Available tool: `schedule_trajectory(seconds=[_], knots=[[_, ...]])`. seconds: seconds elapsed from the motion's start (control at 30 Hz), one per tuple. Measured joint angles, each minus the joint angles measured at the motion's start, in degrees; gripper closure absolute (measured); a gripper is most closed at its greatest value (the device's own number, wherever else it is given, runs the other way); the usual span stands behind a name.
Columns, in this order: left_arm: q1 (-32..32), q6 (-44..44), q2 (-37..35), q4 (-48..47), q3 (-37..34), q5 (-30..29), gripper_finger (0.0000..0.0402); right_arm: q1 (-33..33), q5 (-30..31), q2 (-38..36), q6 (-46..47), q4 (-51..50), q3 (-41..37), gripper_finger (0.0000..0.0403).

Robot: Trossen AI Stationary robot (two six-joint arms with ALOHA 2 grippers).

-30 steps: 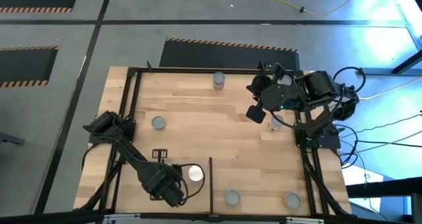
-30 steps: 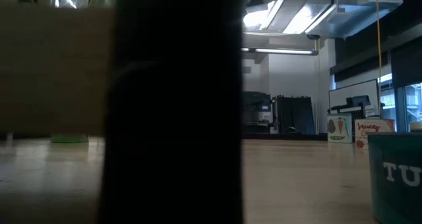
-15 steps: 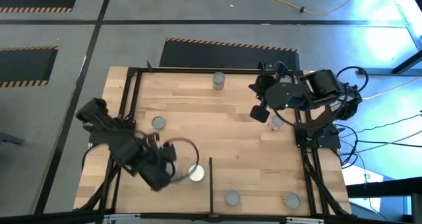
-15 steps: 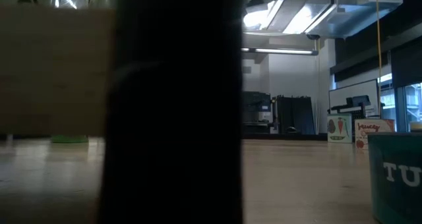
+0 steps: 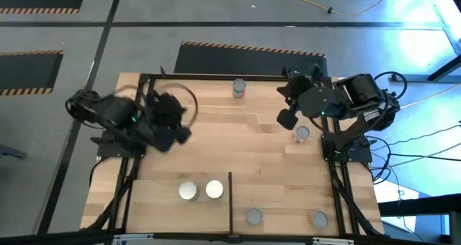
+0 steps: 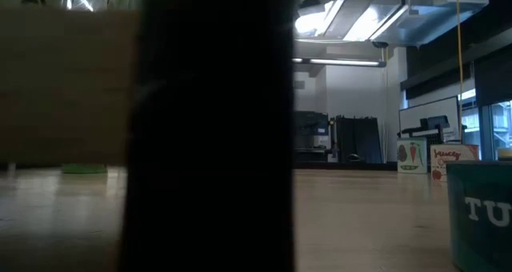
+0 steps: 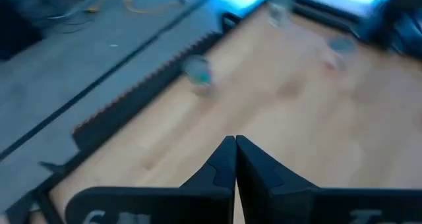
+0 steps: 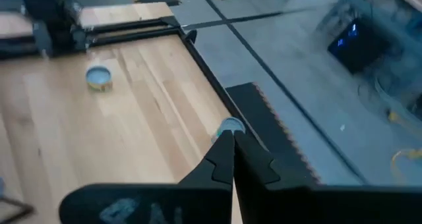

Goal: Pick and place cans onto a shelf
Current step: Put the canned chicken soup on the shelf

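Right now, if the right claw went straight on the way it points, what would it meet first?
Probably the grey-topped can, lined up just beyond the shut right claw. How far off it stands is unclear.

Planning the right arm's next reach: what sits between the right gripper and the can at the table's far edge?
Nothing: in the high view only bare wooden tabletop lies between the right gripper, shut, and the can at the far edge.

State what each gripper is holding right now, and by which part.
Nothing is held. The left gripper is shut and empty above the table's left side; the right gripper is shut and empty near the far right.
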Motion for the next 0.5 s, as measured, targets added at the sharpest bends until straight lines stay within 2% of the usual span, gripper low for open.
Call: schedule_trajectory(seconds=[0.17,0.27,0.37,0.5], knots=[[6.6,9.7,-4.4,0.0,0.0,-2.3,0.0401,-3.8,-2.6,0.7,9.1,0.0,-0.3,0.0399],[9.9,14.9,-6.9,0.0,0.0,-4.4,0.0401,-8.5,-4.6,2.7,7.7,0.5,-1.0,0.0399],[13.1,18.1,-9.1,0.0,0.0,-3.8,0.0401,-14.1,-11.4,4.9,5.1,2.4,-1.0,0.0399],[16.7,22.6,-10.9,0.0,0.0,-3.6,0.0401,-20.5,-17.1,8.6,-1.4,8.3,-1.0,0.0399]])
